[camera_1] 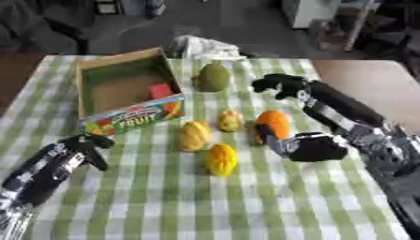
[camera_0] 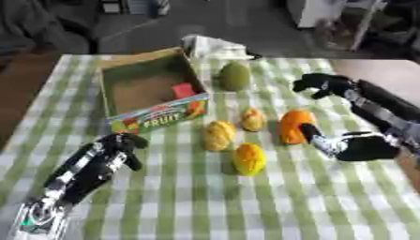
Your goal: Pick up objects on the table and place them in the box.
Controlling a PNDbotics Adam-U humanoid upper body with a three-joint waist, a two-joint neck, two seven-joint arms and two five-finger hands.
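Reaching my right hand (camera_1: pixel 305 146) toward the orange fruit (camera_1: pixel 273 123) — fingers touching, grip unclear — next, lifting it left into the box (camera_0: pixel 108 91).

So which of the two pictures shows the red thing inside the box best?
The left eye view: the red thing lies clear in the box. The right eye view shows it equally whole, only shifted left.

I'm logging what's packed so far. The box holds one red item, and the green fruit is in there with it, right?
Not quite. The box holds the red item, but the green fruit lies on the table outside it, on its right, as the left eye view shows.
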